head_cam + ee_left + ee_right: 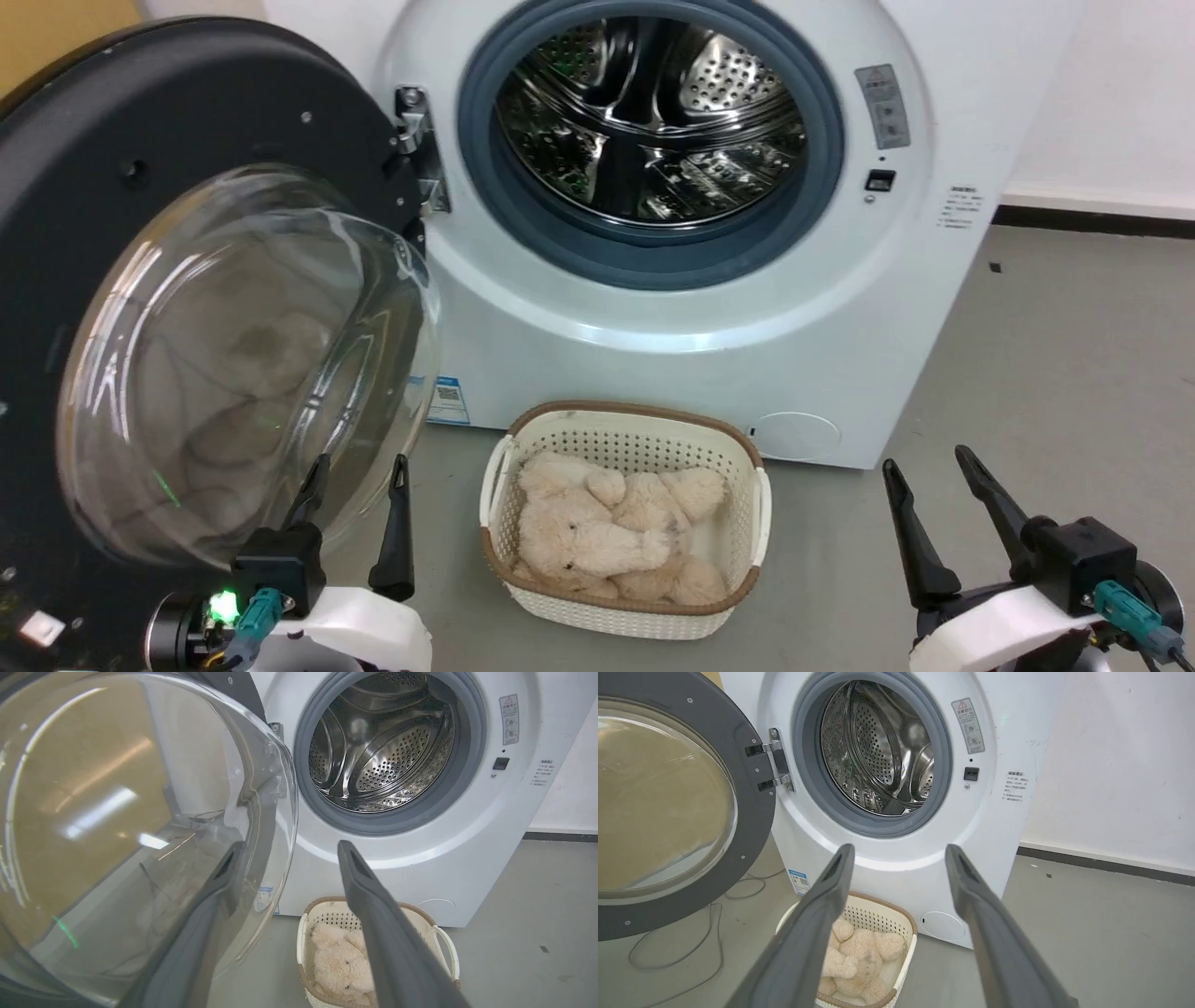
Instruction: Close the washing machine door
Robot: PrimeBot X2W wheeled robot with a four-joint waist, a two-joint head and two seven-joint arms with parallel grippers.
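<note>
Head view: you see the washing machine door swung wide open at 9 o'clock of the frame, its clear glass bowl bulging toward you, hung on a steel hinge at the left of the white washing machine; the steel drum gapes at 12 o'clock inside its grey rubber ring. A cream basket sits on the floor at 6 o'clock of the machine, a plush toy curled inside. Your left gripper stands at 7 o'clock, fingers parted and holding nothing, one tip overlapping the bowl's lower edge; your right gripper stands at 4 o'clock, fingers spread and empty, well apart from the door.

Left wrist view: the glass bowl looms from 9 o'clock; one finger shows across its rim, the other lies clear of it toward 3 o'clock; you cannot tell whether finger and glass touch.

Right wrist view: the fingers splay wide with nothing between them; the door hangs open at 9 o'clock, the drum at 12 o'clock, the basket at 6 o'clock, and a cable trails over the floor at 8 o'clock.
</note>
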